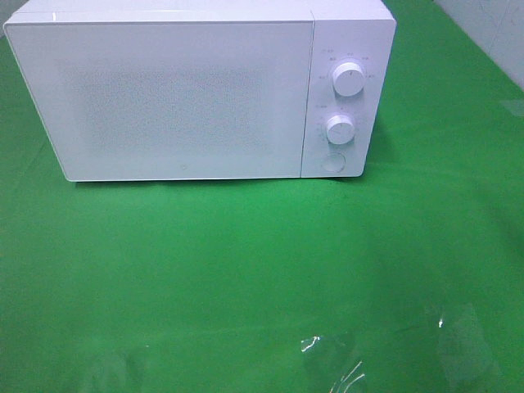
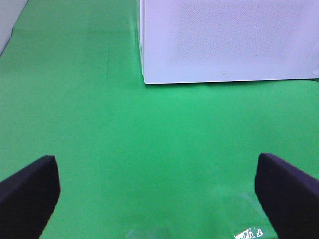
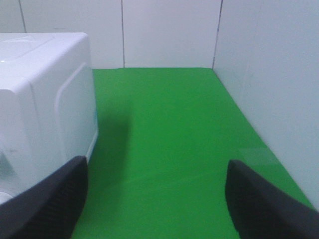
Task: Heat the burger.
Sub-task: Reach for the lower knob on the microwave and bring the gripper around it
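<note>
1. Looking for the burger: nowhere in sight in any view. Perhaps behind the shut door, perhaps out of shot; cannot tell which.
2. Standing at the back of the green cloth (image 1: 246,270): the microwave (image 1: 180,16), its door (image 1: 164,98) fully closed, the frosted front hiding whatever sits inside.
3. On the panel beside the door: upper knob (image 1: 349,80), lower knob (image 1: 340,128), round button (image 1: 333,161) beneath, all untouched by either arm.
4. Spread wide and empty: the left gripper (image 2: 157,172), hovering over bare cloth, facing the door's lower corner.
5. Likewise wide and holding nothing: the right gripper (image 3: 157,174), off the microwave's far side, between its casing and the white wall (image 3: 269,74).
6. Risk one, as a judgement: turning a knob with no burger inside, caused by trusting a door that shows nothing.
7. Risk two: shoving the whole box back across the cloth, caused by a hard press on the button.
8. Risk three: clipping the casing with a right finger, given how near that corner sits.
</note>
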Robot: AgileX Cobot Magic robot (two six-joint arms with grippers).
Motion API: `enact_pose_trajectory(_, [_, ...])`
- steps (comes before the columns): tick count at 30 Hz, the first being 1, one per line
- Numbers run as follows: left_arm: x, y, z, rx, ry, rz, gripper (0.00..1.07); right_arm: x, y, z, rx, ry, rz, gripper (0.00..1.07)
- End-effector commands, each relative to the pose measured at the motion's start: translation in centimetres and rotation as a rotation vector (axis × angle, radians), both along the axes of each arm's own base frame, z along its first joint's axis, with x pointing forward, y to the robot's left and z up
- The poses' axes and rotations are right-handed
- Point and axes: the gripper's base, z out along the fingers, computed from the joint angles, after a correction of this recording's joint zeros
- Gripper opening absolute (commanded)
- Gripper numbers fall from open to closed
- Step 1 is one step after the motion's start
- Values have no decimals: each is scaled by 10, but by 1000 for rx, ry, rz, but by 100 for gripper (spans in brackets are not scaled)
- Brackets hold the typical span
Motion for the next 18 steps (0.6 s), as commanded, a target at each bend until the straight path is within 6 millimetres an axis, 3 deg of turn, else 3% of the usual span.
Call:
enact_pose_trajectory(1, [-2,0,-1,-8,-22,1,100,2,-5,-3,-16,-27,-49,72])
enact_pose_trajectory(4, [-2,0,-1,-8,-22,1,100,5,-7,-12,19,-24,-105,72])
enact_pose_trajectory(10, [-2,0,-1,-8,-22,1,100,9,9,-21,-42,-9,-95,73])
enact_pose_trajectory(12, [-2,0,-1,-8,-22,1,100,12,29,-29,-93,-11,-86,79])
enact_pose_trajectory(15, [-2,0,-1,-8,-22,1,100,12,32,-31,-93,-12,-94,80])
enact_pose_trajectory(17, [-2,0,-1,-8,-22,1,100,10,52,-39,-106,-24,-92,81])
enact_pose_trajectory(18, [-2,0,-1,-8,-22,1,100,10,52,-39,-106,-24,-92,81])
